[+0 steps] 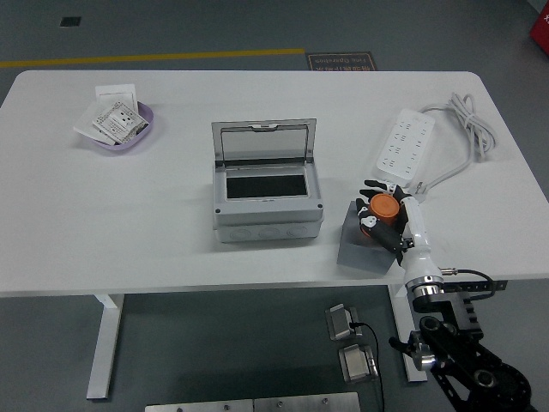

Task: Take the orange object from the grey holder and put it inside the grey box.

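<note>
From my remote seat I saw the right hand (383, 215) reaching in from the lower right, its black fingers (372, 185) curled around the orange object (384, 206) and gripping it. The orange piece sat at the top of the grey holder (358, 249), which stood near the table's front edge, just right of the grey box (268, 204). I could not tell whether the piece was touching the holder or was raised just clear of it. The box stood near the middle of the white table (171, 223), its lid tipped up and back, its dark inside showing. The orange object was outside the box, to its right.

A white power strip (407, 146) lay behind the hand, with its cable (467, 129) looped toward the far right corner. At the far left a purple bowl (120, 129) held some small paper packets (114, 118). The left hand was out of my view.
</note>
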